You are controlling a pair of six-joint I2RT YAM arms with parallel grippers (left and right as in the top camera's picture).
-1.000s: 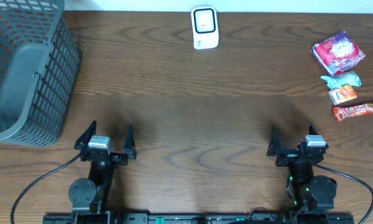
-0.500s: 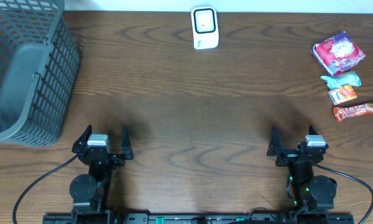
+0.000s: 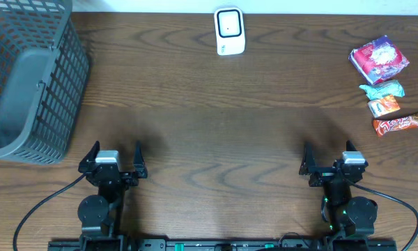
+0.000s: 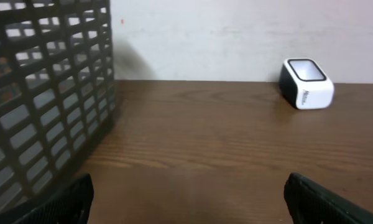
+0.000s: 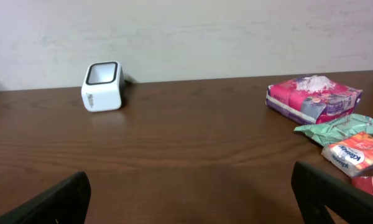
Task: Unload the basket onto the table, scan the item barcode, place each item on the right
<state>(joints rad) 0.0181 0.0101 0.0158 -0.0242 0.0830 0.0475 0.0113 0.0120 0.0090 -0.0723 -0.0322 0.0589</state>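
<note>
**Left tool nudges left and squares up; right side holds its spot**

Left tool has slid a shade toward the basket side since a second ago, and its fingers now point straight up the surface instead of sitting skewed. Nothing else has budged.

Over to the goods: four snack items sit in a loose column at the far right edge, untouched. At the back is the pink snack pack, the biggest of the lot. Just in front of it comes the teal wrapper, then the small orange packet, and the red bar wrapper lies nearest the robot. No barcode can be made out on any of them from these views.

The white barcode scanner stands at the back edge in the middle, well apart from the snacks, with its dark window on its upper face.

The right tool waits near the front edge, jaws spread wide with nothing between them, the snack column well ahead and off to its right. The left tool is the same story: fingers wide apart, gripping nothing.

At the far left, the dark grey lattice basket fills the back corner.
</note>
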